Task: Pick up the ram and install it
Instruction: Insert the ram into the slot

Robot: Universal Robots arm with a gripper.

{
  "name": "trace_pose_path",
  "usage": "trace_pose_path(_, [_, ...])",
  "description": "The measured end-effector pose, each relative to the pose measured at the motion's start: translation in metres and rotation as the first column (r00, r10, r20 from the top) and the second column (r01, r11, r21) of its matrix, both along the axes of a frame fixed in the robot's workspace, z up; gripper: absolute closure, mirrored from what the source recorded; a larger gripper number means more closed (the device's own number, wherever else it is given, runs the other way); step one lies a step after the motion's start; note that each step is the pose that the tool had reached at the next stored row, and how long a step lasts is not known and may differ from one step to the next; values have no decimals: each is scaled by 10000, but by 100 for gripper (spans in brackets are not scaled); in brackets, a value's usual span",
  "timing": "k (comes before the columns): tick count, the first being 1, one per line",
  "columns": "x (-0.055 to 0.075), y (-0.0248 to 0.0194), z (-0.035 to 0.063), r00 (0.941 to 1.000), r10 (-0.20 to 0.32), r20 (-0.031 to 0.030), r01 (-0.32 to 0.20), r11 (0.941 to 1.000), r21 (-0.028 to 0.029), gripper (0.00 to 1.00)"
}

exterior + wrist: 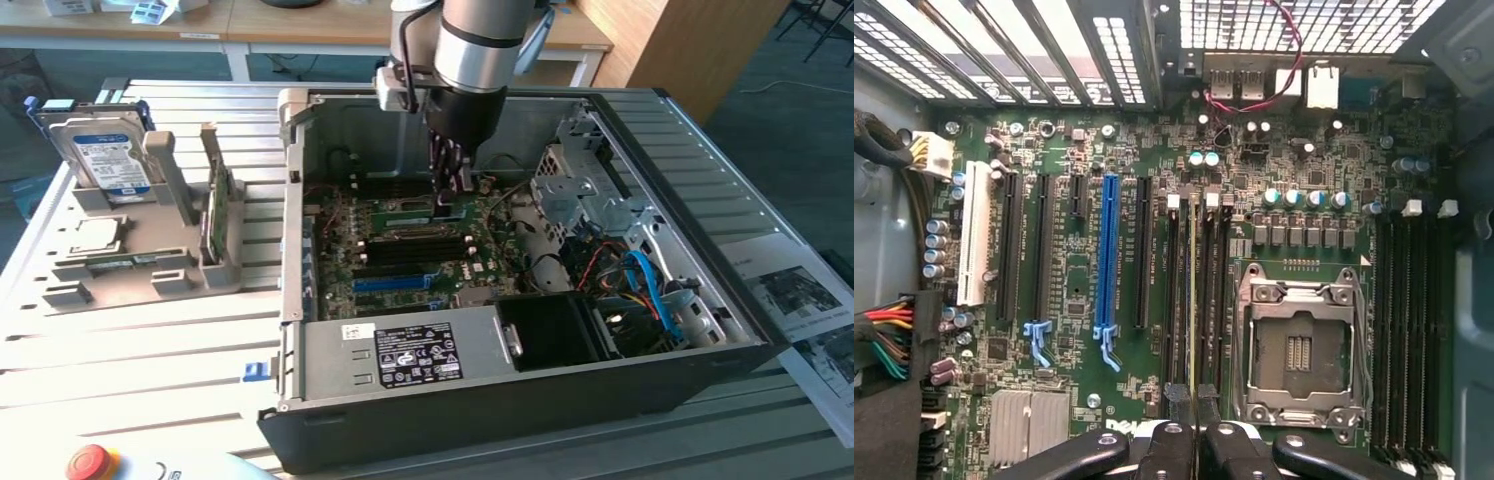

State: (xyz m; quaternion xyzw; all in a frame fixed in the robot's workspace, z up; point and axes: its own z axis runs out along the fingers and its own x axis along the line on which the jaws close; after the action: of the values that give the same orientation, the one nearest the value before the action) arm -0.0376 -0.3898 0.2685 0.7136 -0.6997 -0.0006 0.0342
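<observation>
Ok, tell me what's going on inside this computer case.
The robot arm's gripper is down inside the open computer case, shut on the ram, which stands on edge. The stick lines up with the memory slots on the motherboard, next to the processor socket. Whether it is seated cannot be told.

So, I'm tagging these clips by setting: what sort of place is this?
Probably a robotics lab or test bench for computer assembly: a robot arm reaches into an open PC case on a slotted metal table, with a red stop button nearby.
</observation>
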Motion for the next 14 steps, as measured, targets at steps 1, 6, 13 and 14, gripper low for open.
trace_pose_path(1, [0, 0, -10, 10000, 1, 1, -1, 10000, -3, 88])
trace_pose_path(6, [0, 0, -45, 10000, 1, 1, -1, 10000, -20, 88])
trace_pose_path(13, [0, 0, -93, 10000, 1, 0, -1, 10000, -41, 88])
trace_pose_path(14, [0, 0, -98, 10000, 1, 0, -1, 10000, -42, 88])
